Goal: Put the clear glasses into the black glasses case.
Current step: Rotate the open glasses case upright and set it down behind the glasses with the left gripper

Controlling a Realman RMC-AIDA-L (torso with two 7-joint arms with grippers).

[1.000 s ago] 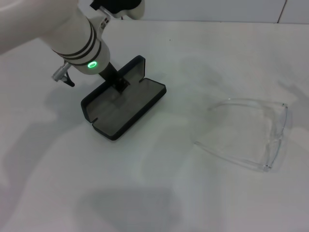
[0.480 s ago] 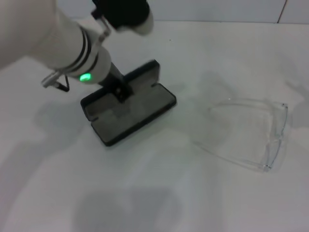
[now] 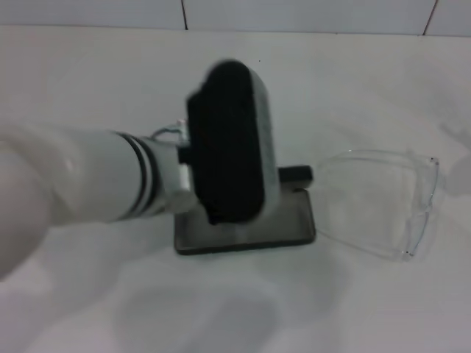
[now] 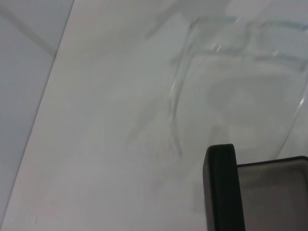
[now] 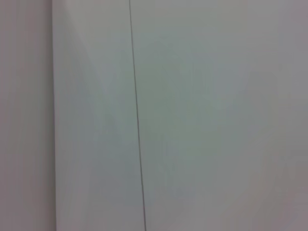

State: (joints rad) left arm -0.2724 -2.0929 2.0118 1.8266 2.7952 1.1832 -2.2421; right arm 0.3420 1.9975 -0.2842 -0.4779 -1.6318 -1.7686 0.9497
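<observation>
In the head view, the black glasses case [image 3: 243, 220] lies open at the centre of the frame, its matte black lid [image 3: 229, 140] mostly hidden by the blurred black left gripper, its flat grey-lined tray [image 3: 291, 220] resting on the white table [image 3: 88, 294] below it. The left arm [image 3: 96, 184], a smooth white cylinder with dark bands, reaches in from the left edge to the back of the lid; the left gripper's fingers are pinching the lid. The clear glasses [image 3: 383, 206] lie at the right of the frame, just beside the case's right end (whether they touch it is unclear): colourless, see-through plastic with a curved wraparound front and thin arms, only their edges showing against the pale surface. In the left wrist view, a rounded black corner of the case [image 4: 221, 187] and a strip of its grey lining show at the lower right, and the glasses [image 4: 226, 53] appear as faint curved outlines in the upper right on the white table [image 4: 96, 120]; none of this arm's own fingers show. The right wrist view shows only a pale flat surface [image 5: 202, 115] crossed by one thin dark vertical line, with neither the case, the glasses nor the right gripper in it.
</observation>
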